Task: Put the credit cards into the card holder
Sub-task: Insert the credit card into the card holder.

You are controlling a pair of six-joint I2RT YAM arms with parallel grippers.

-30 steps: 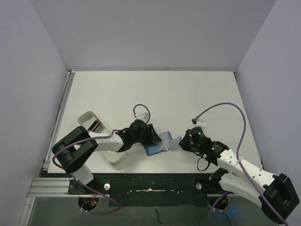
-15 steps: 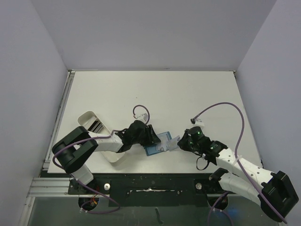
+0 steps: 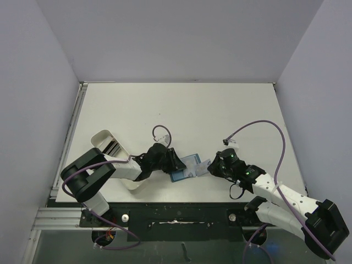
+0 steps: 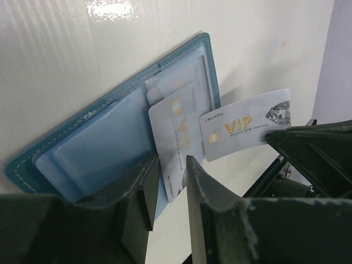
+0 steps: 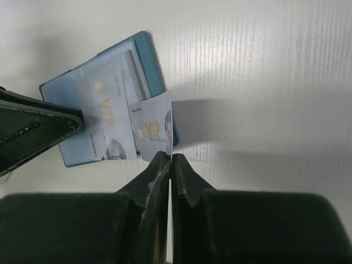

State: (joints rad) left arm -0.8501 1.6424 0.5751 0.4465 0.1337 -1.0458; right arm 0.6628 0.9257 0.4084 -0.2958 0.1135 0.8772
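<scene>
**Second card presented to the open card holder**

The card holder (image 4: 99, 143) lies opened flat on the table (image 3: 181, 110), close to the near edge and about midway between the two arms. Its clear sleeves face up. The first credit card (image 4: 173, 137) sits partly in a sleeve on the holder's right half, with its near end sticking out past the holder's edge. The left gripper (image 4: 171, 159) is down on the holder's left half with its jaws only a narrow gap apart. The protruding card end shows in that gap, and it cannot be told whether the jaws pinch anything or merely pin the holder down. The right gripper (image 5: 169, 159) has its jaws pressed together on one short edge of the second credit card (image 4: 245, 129). This card is tilted, with its free end at the holder's right edge, overlapping it slightly. A white tray (image 3: 104, 142) stands well apart on the left.

Probable hazards:
- **Snagging:** the free corner may catch on a sleeve lip or ride over the first card instead of entering a slot.
- **Sliding:** the push may slide the holder leftward if the left arm's hold is weak.
- **Pivoting:** the card may swing in so small a pinch.
- **Dislodging:** the exposed first card may be knocked out.
</scene>
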